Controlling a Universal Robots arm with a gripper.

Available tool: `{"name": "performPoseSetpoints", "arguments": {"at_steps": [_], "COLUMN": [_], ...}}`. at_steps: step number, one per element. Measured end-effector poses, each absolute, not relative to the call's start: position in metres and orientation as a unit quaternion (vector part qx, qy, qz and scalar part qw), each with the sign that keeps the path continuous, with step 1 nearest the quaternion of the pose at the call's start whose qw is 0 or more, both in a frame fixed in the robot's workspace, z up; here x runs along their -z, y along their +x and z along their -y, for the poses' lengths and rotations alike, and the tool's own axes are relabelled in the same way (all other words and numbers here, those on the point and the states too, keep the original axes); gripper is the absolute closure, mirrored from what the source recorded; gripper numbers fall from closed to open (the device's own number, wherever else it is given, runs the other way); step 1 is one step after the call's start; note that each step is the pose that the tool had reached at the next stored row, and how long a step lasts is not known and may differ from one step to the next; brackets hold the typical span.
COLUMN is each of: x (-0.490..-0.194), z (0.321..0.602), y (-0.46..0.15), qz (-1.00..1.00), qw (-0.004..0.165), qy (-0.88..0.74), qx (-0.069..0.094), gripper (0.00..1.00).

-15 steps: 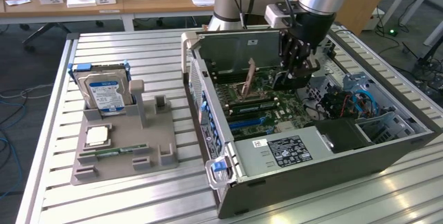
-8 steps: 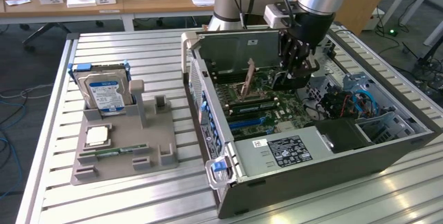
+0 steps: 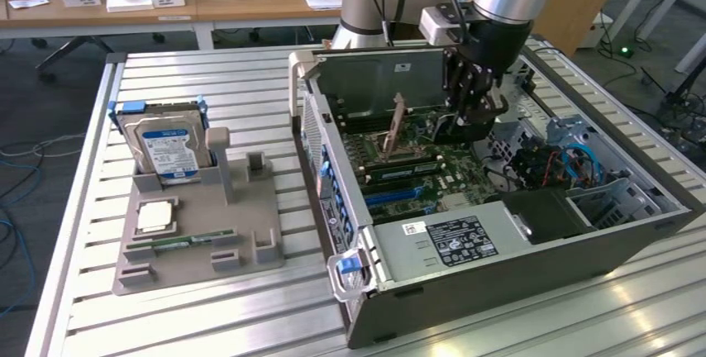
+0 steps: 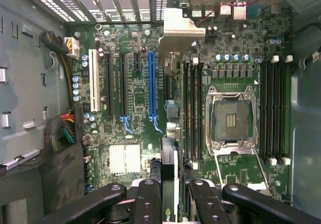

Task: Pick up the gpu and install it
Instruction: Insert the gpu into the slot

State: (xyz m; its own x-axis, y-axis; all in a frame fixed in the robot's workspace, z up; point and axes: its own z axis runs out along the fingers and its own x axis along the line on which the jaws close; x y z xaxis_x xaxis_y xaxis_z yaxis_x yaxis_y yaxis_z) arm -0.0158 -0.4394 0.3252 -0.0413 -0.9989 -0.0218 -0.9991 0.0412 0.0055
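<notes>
Gripper [image 4: 170, 206] pinched the gpu [image 4: 168, 171] edge-on between its fingers inside the open computer case [image 3: 497, 291], the card hanging over the motherboard [image 4: 130, 108] near its long blue slot [image 4: 151, 83]. Farther off, on the exterior view's left, a hard drive [image 3: 165, 150] stood upright in a grey tray [image 3: 198, 249] on the slatted table [image 3: 221, 316].

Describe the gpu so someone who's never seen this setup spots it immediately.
Find the open computer case, then the gripper reaching into it. The gpu is the thin dark card held edge-on between its fingers, unlike the silver hard drive standing outside.
</notes>
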Motion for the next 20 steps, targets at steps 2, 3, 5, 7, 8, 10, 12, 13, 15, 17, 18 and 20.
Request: {"name": "performPoseSetpoints", "arguments": {"at_steps": [2, 3, 5, 7, 8, 10, 12, 13, 15, 17, 18, 20], "x": [-0.325, -0.325, -0.325, -0.324, -0.323, -0.322, -0.320, -0.319, -0.317, -0.315, -0.314, -0.312], "z": [0.439, 0.439, 0.439, 0.439, 0.439, 0.439, 0.439, 0.439, 0.439, 0.439, 0.439, 0.439], "y": [-0.016, -0.016, -0.017, -0.019, -0.019, -0.022, -0.024, -0.024, -0.025, -0.025, -0.025, -0.026], "qz": [-0.721, -0.721, -0.722, -0.721, -0.721, -0.721, -0.721, -0.721, -0.721, -0.721, -0.721, -0.720], "qw": [0.006, 0.006, 0.006, 0.006, 0.006, 0.007, 0.007, 0.007, 0.008, 0.008, 0.008, 0.009], "qy": [-0.692, -0.692, -0.692, -0.692, -0.692, -0.692, -0.692, -0.692, -0.692, -0.693, -0.693, -0.693], "qx": [-0.010, -0.010, -0.010, -0.009, -0.009, -0.009, -0.008, -0.008, -0.008, -0.007, -0.007, -0.006], "gripper": [0.74, 0.74, 0.74, 0.74, 0.74, 0.74, 0.74, 0.74, 0.74, 0.74, 0.74, 0.74]}}
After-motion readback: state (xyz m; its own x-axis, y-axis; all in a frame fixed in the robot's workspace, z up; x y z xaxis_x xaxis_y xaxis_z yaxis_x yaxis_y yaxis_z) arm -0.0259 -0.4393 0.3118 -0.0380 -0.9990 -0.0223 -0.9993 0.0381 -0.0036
